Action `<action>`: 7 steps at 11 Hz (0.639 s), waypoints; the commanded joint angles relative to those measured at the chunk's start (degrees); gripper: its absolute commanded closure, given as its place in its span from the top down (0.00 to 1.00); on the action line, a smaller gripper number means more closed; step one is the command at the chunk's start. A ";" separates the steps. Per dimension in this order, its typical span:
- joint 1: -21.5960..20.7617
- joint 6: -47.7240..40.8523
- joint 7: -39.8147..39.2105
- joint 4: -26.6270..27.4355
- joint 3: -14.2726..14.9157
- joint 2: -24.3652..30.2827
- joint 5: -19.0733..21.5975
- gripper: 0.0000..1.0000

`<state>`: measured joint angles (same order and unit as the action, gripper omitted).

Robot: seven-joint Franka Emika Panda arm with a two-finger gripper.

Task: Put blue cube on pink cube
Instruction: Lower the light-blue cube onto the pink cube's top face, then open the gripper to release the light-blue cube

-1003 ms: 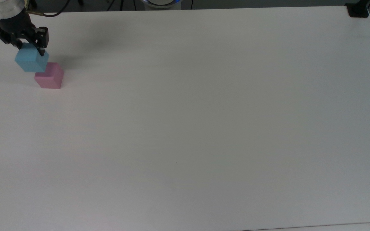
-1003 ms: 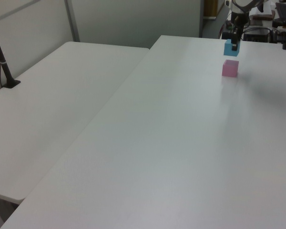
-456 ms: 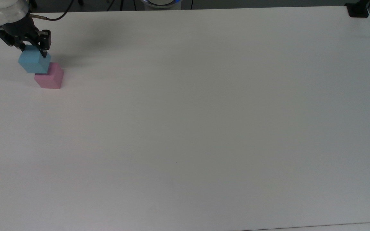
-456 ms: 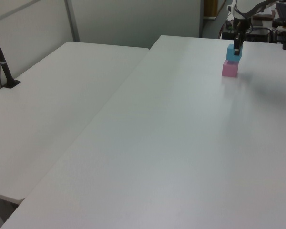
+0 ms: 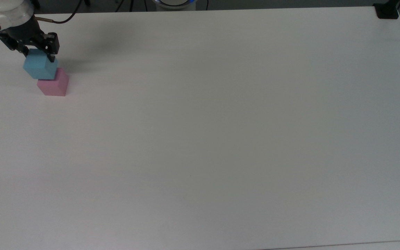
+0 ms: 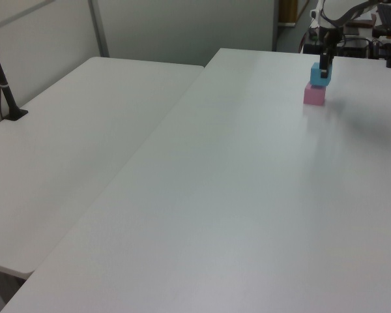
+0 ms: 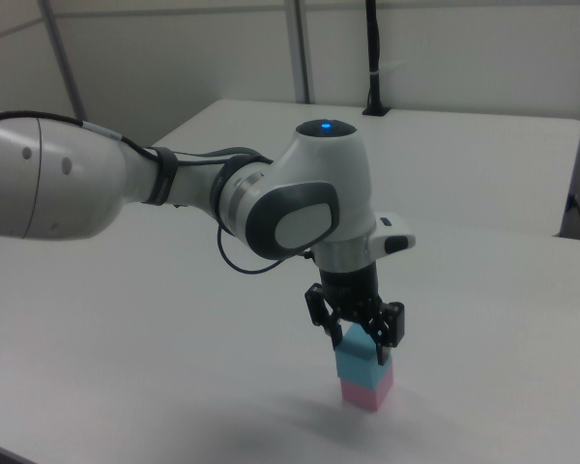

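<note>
Overhead top view; oblique, opposed side views

At the top view's upper left, the black two-finger gripper (image 5: 41, 55) covers the small light-blue matte cube's (image 5: 39, 66) upper edge, and the white arm (image 5: 2, 10) is cut off by the frame's corner.

A big white table (image 5: 221, 139) holds the pink cube (image 5: 53, 85) near the upper left of the top view. A second white table (image 6: 72, 143) stands just beside it.

Light-blue cube (image 7: 356, 362) sits atop pink cube (image 7: 368, 391); both upright.
</note>
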<state>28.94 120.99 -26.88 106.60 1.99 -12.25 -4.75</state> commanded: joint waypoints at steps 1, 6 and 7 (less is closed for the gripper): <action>-0.28 1.53 -0.19 1.68 0.21 0.91 -0.44 1.00; 0.42 -3.35 1.30 -1.29 0.29 3.01 0.96 1.00; 0.42 -8.44 3.92 -4.53 0.38 4.06 2.97 1.00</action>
<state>29.10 120.57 -26.39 106.06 2.09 -11.73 -4.62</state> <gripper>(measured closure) 0.000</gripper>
